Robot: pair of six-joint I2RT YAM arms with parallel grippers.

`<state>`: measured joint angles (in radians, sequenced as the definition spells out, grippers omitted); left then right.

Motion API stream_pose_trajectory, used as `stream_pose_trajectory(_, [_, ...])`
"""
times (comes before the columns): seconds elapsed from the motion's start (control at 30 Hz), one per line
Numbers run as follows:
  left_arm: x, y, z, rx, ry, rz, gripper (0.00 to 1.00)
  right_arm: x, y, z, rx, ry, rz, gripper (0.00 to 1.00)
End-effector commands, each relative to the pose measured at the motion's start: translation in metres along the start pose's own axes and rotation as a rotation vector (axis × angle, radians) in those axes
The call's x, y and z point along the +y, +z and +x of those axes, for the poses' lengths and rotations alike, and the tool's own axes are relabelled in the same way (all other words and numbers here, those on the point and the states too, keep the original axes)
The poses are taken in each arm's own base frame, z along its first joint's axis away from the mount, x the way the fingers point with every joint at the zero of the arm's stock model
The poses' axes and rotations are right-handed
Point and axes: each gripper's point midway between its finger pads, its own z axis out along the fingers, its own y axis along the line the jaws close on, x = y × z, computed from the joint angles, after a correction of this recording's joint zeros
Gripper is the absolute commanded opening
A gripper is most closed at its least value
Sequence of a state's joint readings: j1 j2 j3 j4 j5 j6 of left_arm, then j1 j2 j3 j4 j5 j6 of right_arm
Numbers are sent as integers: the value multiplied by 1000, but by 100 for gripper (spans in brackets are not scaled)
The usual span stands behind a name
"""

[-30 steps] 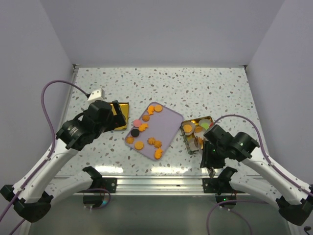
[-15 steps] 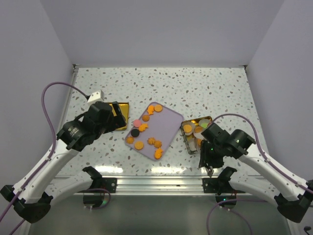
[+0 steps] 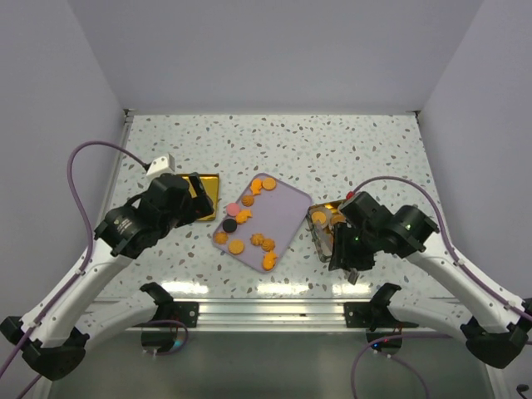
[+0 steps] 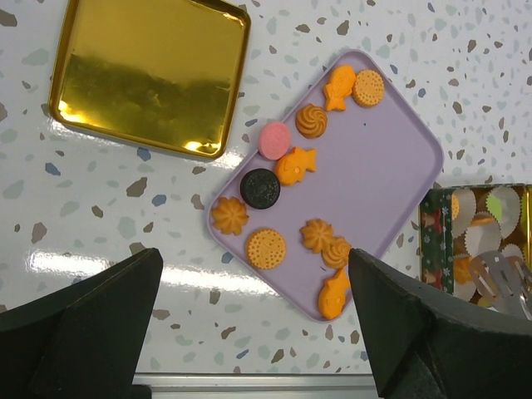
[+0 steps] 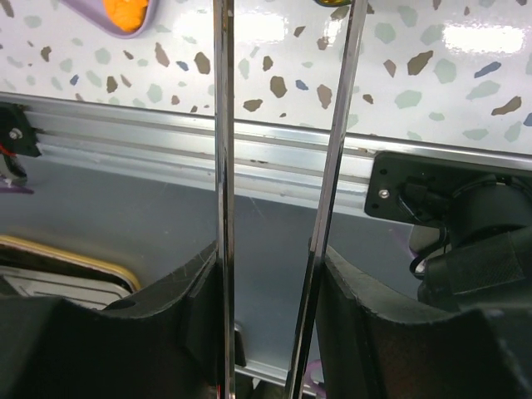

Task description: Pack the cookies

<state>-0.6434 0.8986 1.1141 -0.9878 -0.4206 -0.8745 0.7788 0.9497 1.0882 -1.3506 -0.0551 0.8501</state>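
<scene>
Several cookies [image 3: 243,218], mostly orange with one pink [image 4: 274,140] and one black [image 4: 259,189], lie on a purple tray [image 3: 281,213], which also shows in the left wrist view [image 4: 378,170]. More cookies sit in paper cups in a tin [image 3: 318,238], seen at the right edge of the left wrist view [image 4: 435,241]. My right gripper [image 3: 349,252] hangs over the tin and hides most of it. In its own view the right gripper [image 5: 270,278] is shut on metal tongs [image 5: 223,125]. A tong tip [image 4: 499,273] shows over the tin. My left gripper [image 3: 177,202] is open and empty, and in its own view the left gripper [image 4: 253,266] is high above the tray's near left edge.
A gold tin lid [image 3: 202,199] lies left of the tray, also in the left wrist view [image 4: 150,75]. The aluminium rail [image 5: 349,162] runs along the table's near edge. Grey walls close the back and sides.
My right arm has moved left and farther over the tin with the tongs, covering more of it. My left arm has shifted only slightly.
</scene>
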Motion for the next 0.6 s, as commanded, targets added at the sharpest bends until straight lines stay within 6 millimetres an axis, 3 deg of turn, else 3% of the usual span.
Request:
stream_pose_trajectory(0.0, [3, 0, -4, -32, -32, -5, 100, 2, -14, 9, 51, -15, -7, 45])
stream_pose_trajectory(0.3, [11, -2, 2, -28, -50, -12, 100, 25, -16, -5, 64, -78, -55, 44])
stream_pose_trajectory(0.57, [21, -6, 8, -25, -61, -26, 100, 64, -10, -22, 79, -194, -83, 44])
